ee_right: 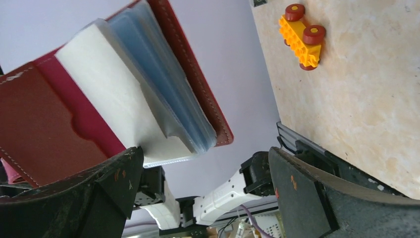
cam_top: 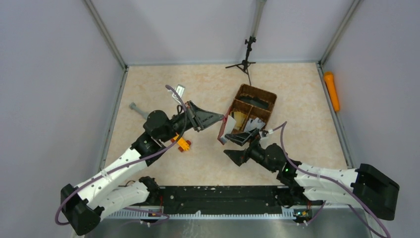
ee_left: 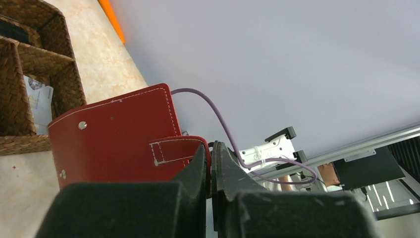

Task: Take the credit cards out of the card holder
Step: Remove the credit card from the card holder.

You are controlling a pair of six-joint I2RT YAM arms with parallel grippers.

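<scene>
The dark red card holder (cam_top: 225,130) hangs open in the air between the two arms, in front of the basket. My left gripper (cam_top: 217,119) is shut on its side tab; in the left wrist view the jaws (ee_left: 209,148) pinch the tab's red edge, with the holder's cover (ee_left: 114,134) just beyond. My right gripper (cam_top: 238,146) is open just below the holder. The right wrist view shows the holder's inside (ee_right: 44,134) and its fan of clear sleeves (ee_right: 148,89) above my open right gripper (ee_right: 203,178). No card shows plainly in the sleeves. Tan (cam_top: 239,118) and pale (cam_top: 255,124) cards lie in the basket.
The brown wicker divided basket (cam_top: 262,96) stands right behind the holder. An orange toy block (cam_top: 182,144) lies under the left arm. A small tripod (cam_top: 246,62) stands at the back. An orange stick (cam_top: 332,91) lies beyond the right rail. A grey tool (cam_top: 137,109) lies left.
</scene>
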